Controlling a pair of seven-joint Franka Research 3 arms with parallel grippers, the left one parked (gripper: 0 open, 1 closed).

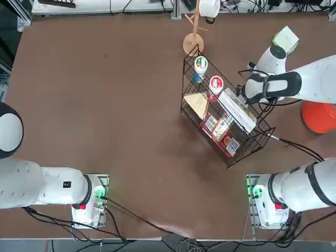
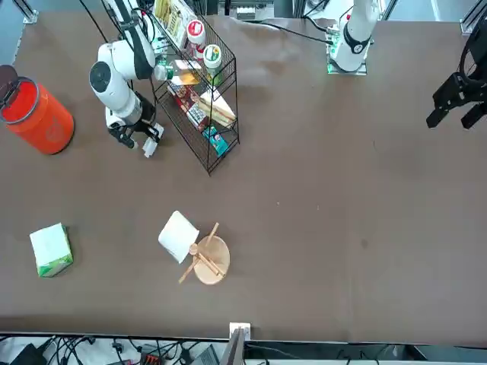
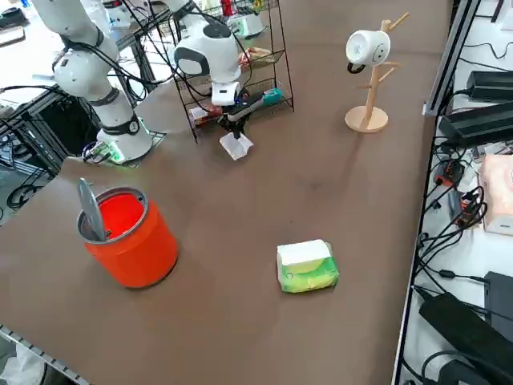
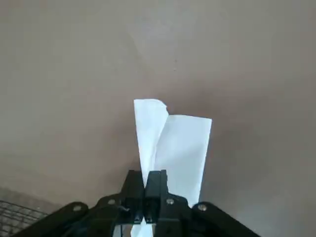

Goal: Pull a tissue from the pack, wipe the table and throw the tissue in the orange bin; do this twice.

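Presently the right gripper [image 4: 144, 185] pinches a white tissue [image 4: 170, 143] between closed fingers, low over the table [image 1: 105, 105] just beside the black wire basket [image 1: 223, 113], on the side facing the table's right edge. In the right side view the tissue [image 3: 236, 146] hangs from the gripper [image 3: 234, 126] with its lower edge at or near the brown surface; whether it truly presses on the wood cannot be told. The wrist view shows it folded lengthwise, one narrow flap standing up beside a broader sheet. The step in hand appears to be the wipe. To do it well, the gripper should probably sit low enough for the broad sheet to drag flat, and the stroke should run away from the basket's wires, which stand close enough to snag the paper or the fingers. A light, level sweep is advisable, since thin paper held at one end can bunch or tear. The orange bin [image 3: 127, 235] stands near the right edge, well apart from the gripper, its mouth open with a grey flap leaning inside the rim. The pack [image 3: 306, 265], green with a white face, lies further along the same edge toward the far right corner. A wooden mug stand [image 3: 370, 76] with a white mug [image 3: 365, 48] stands near the far edge, clear of any wiping path.
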